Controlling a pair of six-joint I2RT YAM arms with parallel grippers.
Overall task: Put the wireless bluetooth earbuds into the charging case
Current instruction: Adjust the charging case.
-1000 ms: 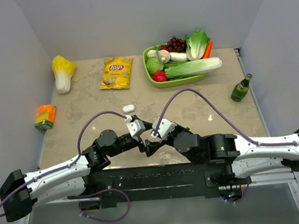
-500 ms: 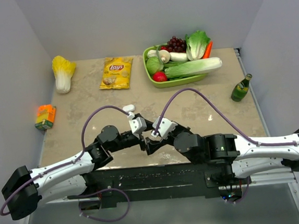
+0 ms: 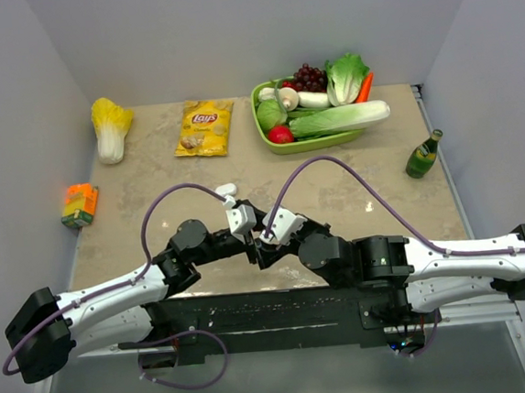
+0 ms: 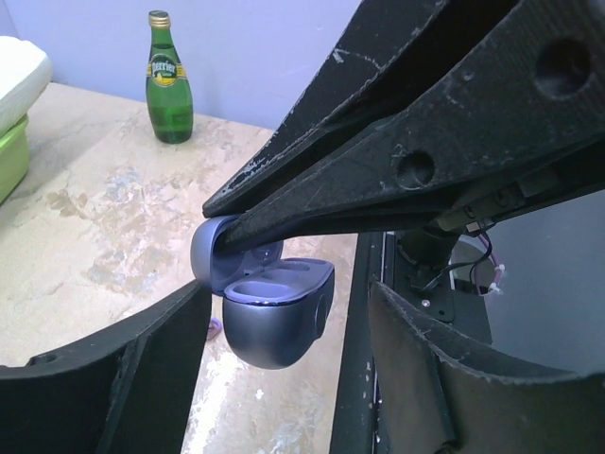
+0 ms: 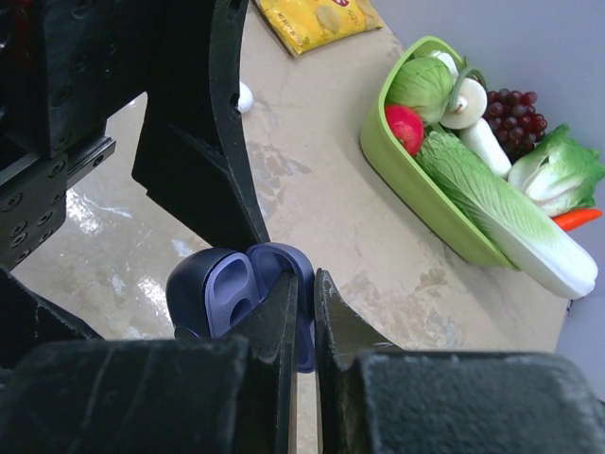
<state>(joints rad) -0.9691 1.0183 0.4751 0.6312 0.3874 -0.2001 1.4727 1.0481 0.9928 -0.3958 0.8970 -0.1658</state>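
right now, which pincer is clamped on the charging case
The right pincer: it pinches the open lid of the charging case. The left pincer only straddles its base, jaws open.

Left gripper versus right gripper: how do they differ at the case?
The right gripper is shut; the left gripper is open. The right pinches the raised lid of the case; the left straddles the base, gripping nothing yet. Both meet at the open case.
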